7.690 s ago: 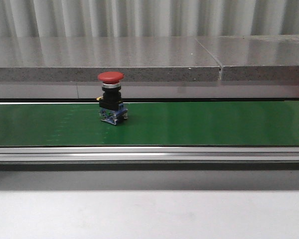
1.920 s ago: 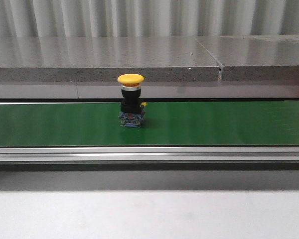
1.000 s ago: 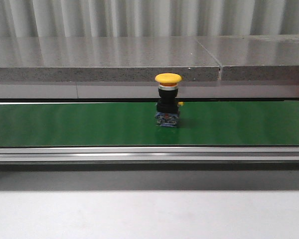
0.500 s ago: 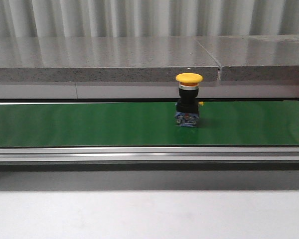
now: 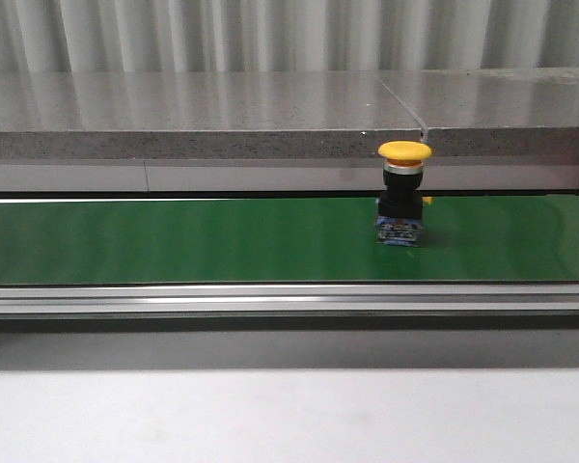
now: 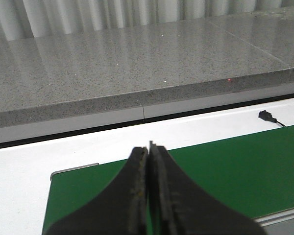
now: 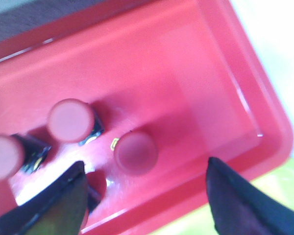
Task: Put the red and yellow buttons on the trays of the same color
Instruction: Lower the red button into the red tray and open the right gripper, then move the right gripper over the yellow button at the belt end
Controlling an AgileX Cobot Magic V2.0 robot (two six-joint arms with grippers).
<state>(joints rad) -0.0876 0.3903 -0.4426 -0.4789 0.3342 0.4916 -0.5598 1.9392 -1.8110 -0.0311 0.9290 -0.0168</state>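
A yellow button (image 5: 403, 193) with a black body stands upright on the green belt (image 5: 174, 241), right of centre in the front view. Neither gripper shows in that view. My left gripper (image 6: 148, 149) is shut and empty above the belt's end (image 6: 225, 171). My right gripper (image 7: 145, 164) hangs open and empty over the red tray (image 7: 264, 117), which holds four red buttons (image 7: 70, 120) (image 7: 135, 152) (image 7: 2, 156). A yellow-green strip (image 7: 284, 196) lies past the red tray's rim; whether it is the yellow tray I cannot tell.
A grey stone ledge (image 5: 222, 116) runs behind the belt and an aluminium rail (image 5: 270, 299) along its front. White tabletop (image 5: 270, 415) lies nearer. A small black plug (image 6: 267, 115) sits on the white surface by the belt.
The yellow button has travelled steadily to the right along the belt. The red button that stood on the belt in the oldest frame is gone from the front view.
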